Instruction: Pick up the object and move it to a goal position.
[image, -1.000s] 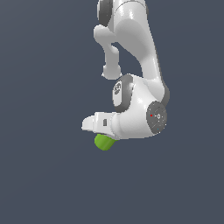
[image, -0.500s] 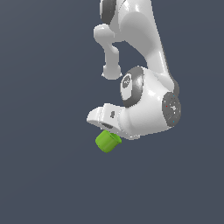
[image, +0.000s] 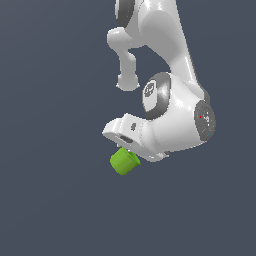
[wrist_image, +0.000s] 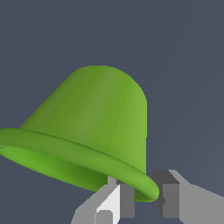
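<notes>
**Green cup pinched at its rim, held in mid-air**

The jaws are closed on the rim of the green cup (wrist_image: 94, 127). In the wrist view the two grey fingers (wrist_image: 170, 197) sit either side of the flared lip, one inside it and one outside, so that the rim passes between them (the pads themselves are partly hidden by the lip). The gripper (wrist_image: 144, 199) takes hold only at the edge, and the body of the cup extends away from the camera, its closed, rounded end pointing outward.

In the exterior view the cup (image: 123, 161) hangs just under the white hand of the arm (image: 170, 125), touching its lower edge and tilted, pointing down and towards the exterior view's left. The fingers cannot be made out there, as they are hidden between the hand and the cup. The cup is narrower than the hand above it.

The arm itself comes down from the top of the picture, bending through a bulky white wrist with dark grey joint caps. Around it there is only a flat dark grey-blue background; no bench surface can be told apart from it, and nothing is seen beneath the cup.
</notes>
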